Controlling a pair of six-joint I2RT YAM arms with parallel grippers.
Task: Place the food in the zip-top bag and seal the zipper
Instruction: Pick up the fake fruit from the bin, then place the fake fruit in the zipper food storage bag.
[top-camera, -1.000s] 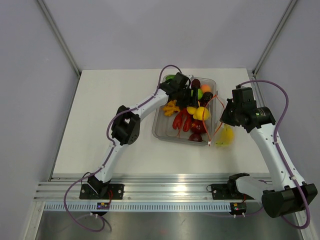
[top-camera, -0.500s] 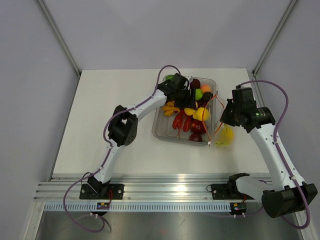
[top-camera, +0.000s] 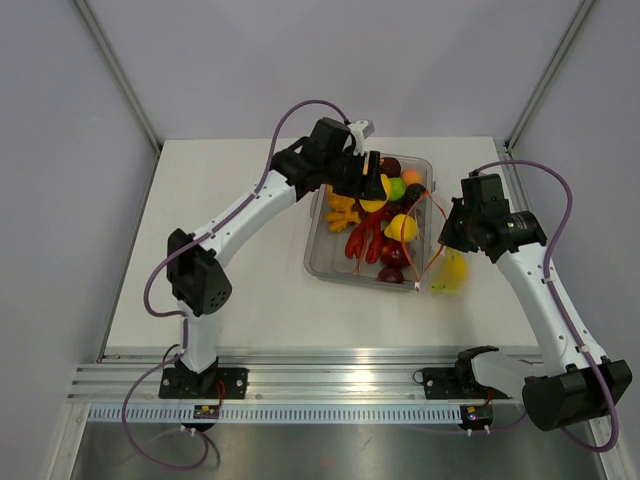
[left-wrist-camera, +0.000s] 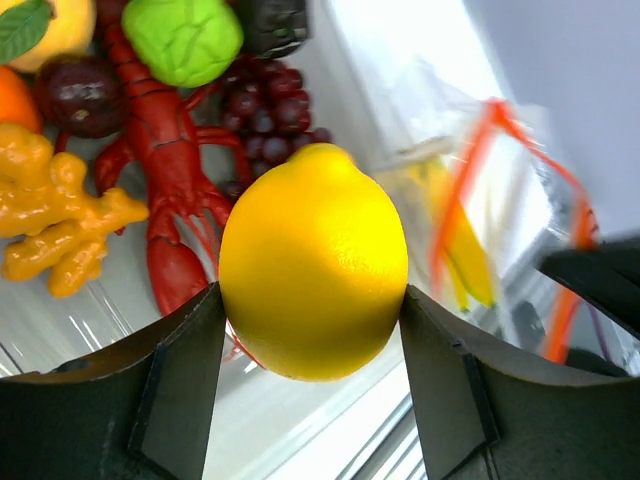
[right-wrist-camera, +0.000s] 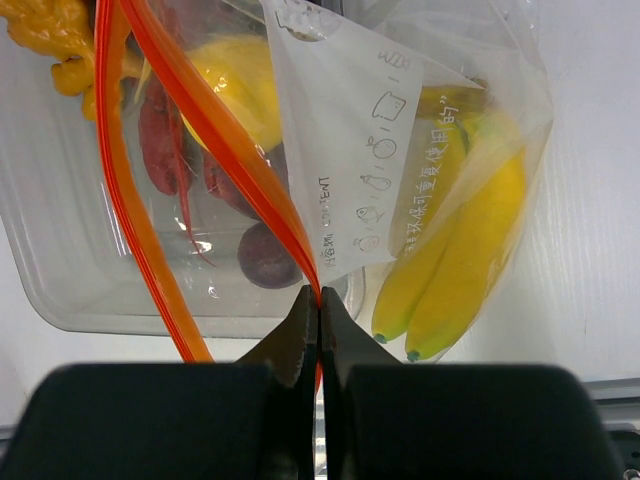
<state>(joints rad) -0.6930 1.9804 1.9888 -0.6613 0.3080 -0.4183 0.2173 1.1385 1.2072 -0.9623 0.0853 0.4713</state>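
While the left gripper (left-wrist-camera: 313, 300) clamps the lemon (left-wrist-camera: 313, 255) and the right gripper (right-wrist-camera: 318, 310) pinches the zipper (right-wrist-camera: 215, 140), the bag (right-wrist-camera: 350, 170) could sag shut, blocking the lemon.

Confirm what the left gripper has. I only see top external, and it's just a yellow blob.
Observer: On the left wrist view, the left gripper is shut on a yellow lemon, clamped between both fingers.
Operator: Does the right one have the bag?
Observer: Yes. On the right wrist view, the right gripper is pinched shut on the zipper of the zip-top bag, and the two orange strips are spread apart.
Operator: Is anything inside?
Observer: Yellow bananas lie inside the bag.
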